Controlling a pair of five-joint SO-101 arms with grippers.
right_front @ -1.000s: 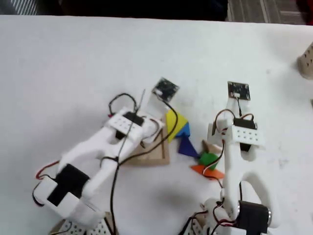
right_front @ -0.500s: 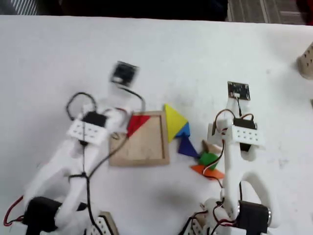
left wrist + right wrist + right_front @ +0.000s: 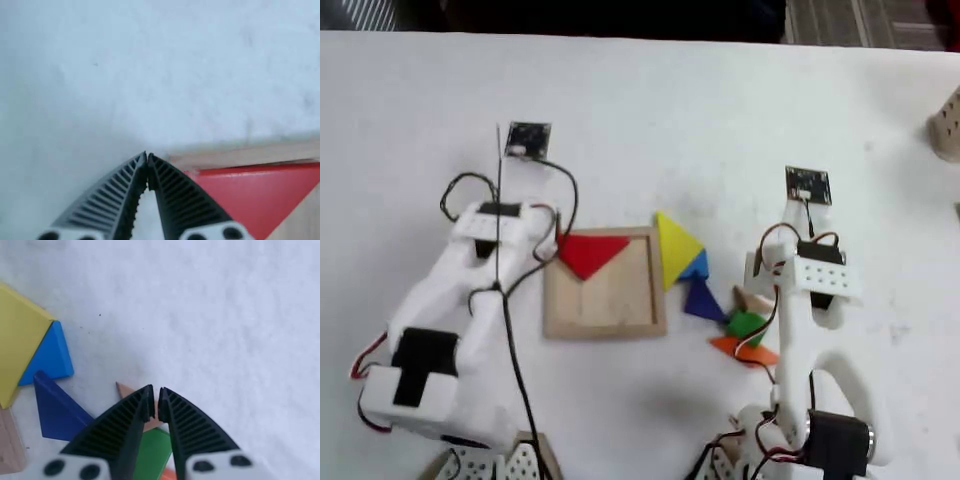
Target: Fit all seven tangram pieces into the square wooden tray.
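Over at the left side of the worktop [image 3: 720, 120], the left claw [image 3: 147, 159] is pressed together with nothing in it, its tip just outside the rim of the square wooden tray [image 3: 655, 300] at the tray's far-left corner. The tray lies mid-worktop, nearer the front edge than the back. The red triangle [image 3: 590, 252] lies with its long side along the far rim but its left corner still up on the left rim, so I make that none of seven home. Just off the tray's right rim lies the yellow triangle [image 3: 675, 248], with the light blue triangle [image 3: 696, 265] touching it and the dark blue triangle [image 3: 703, 298] just beside that. Further right comes a small cluster: a tan piece [image 3: 129, 390], a green piece [image 3: 747, 323] and an orange piece [image 3: 735, 347], close against one another. The right claw [image 3: 154, 396] hangs over that cluster, shut or very nearly so and pinching nothing. My read is that the step in hand is nudging the red triangle into its place with the closed left claw. The yellow triangle looks the natural pick after that, being closest to the tray, and a claw will need to spread, come down over an edge of it, then turn it to sit against the red. No lettering or label is readable on the tray or pieces.
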